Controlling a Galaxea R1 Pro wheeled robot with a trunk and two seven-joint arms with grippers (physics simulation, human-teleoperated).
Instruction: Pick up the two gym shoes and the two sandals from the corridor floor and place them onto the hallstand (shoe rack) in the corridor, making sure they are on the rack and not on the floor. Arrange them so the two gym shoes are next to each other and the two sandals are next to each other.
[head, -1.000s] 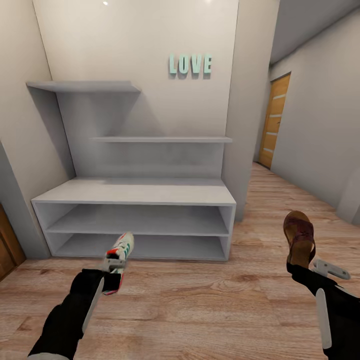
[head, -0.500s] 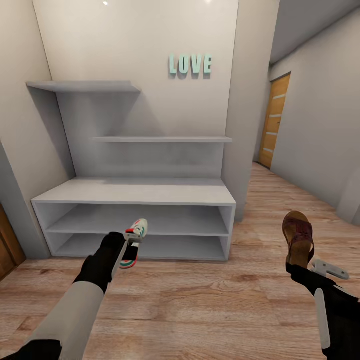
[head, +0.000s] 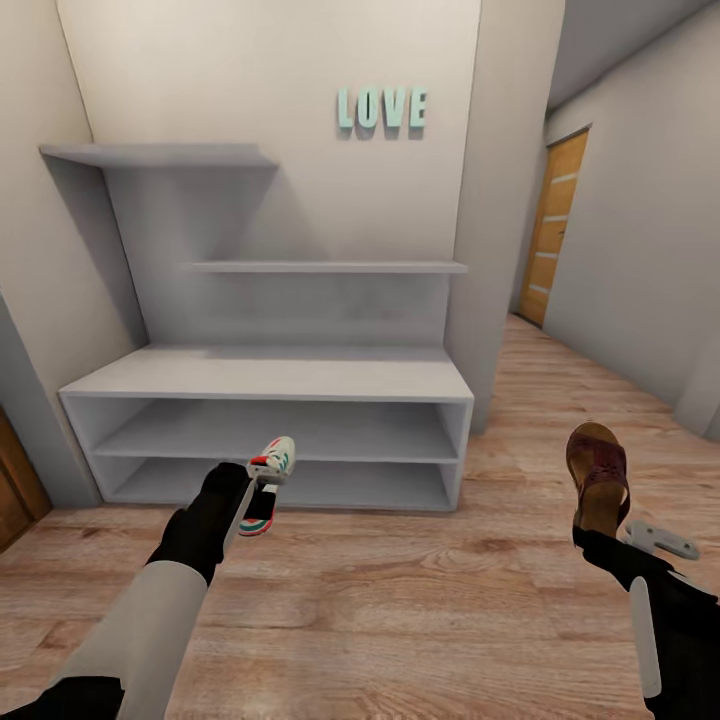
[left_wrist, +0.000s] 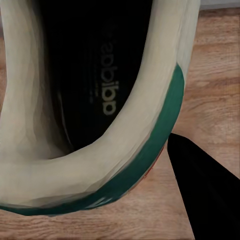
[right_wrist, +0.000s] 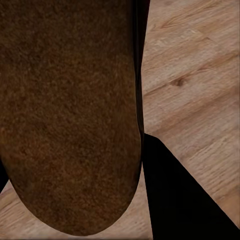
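Corridor floor (head: 400, 600), one gym shoe (head: 268, 478), one sandal (head: 598, 475)

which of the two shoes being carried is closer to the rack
The gym shoe in the left gripper: it is held up right in front of the hallstand's lower shelves, while the brown sandal in the right gripper hangs off to its right over the floor.
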